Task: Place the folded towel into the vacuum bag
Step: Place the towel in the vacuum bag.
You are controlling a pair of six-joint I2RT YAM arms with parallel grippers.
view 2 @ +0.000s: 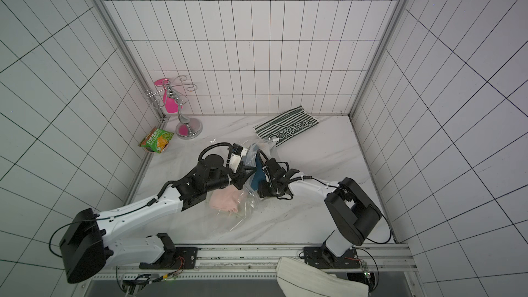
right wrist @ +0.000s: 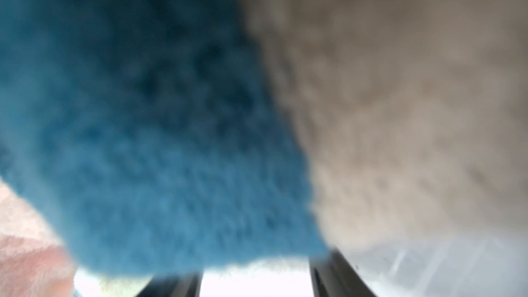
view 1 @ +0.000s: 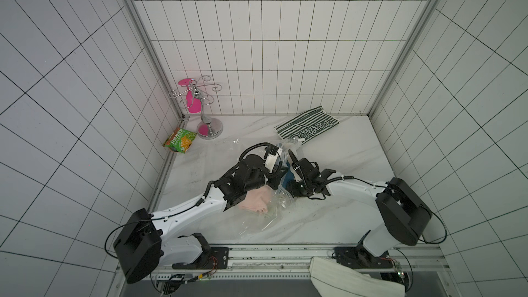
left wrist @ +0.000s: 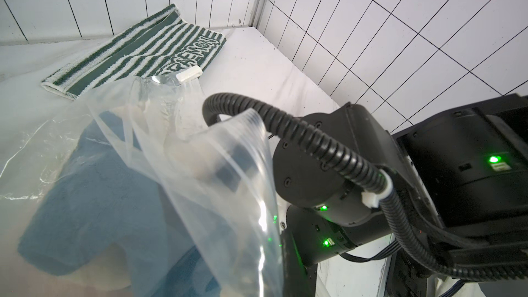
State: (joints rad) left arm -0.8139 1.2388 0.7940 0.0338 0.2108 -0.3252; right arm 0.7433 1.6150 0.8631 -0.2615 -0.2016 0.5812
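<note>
Both arms meet over the middle of the table (view 1: 357, 164). The left claw (view 1: 279, 152) is pressed together on the rim of the clear bag (left wrist: 205, 172), holding it raised. The blue towel (view 1: 288, 179) sits at that raised mouth, partly behind film, against the right claw (view 1: 292, 188). Its 2 fingers (right wrist: 337, 272) stand apart at the roots with their tips hidden by towel, so I cannot tell whether it grips. A pink towel (view 1: 254, 200) lies partly under the bag's film.

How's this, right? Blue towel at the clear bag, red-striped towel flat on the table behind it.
Wrong colour: the striped towel is green and white, not red, plain in the left wrist view. The rest stands: blue towel at the bag, striped one flat on the table behind it.
</note>
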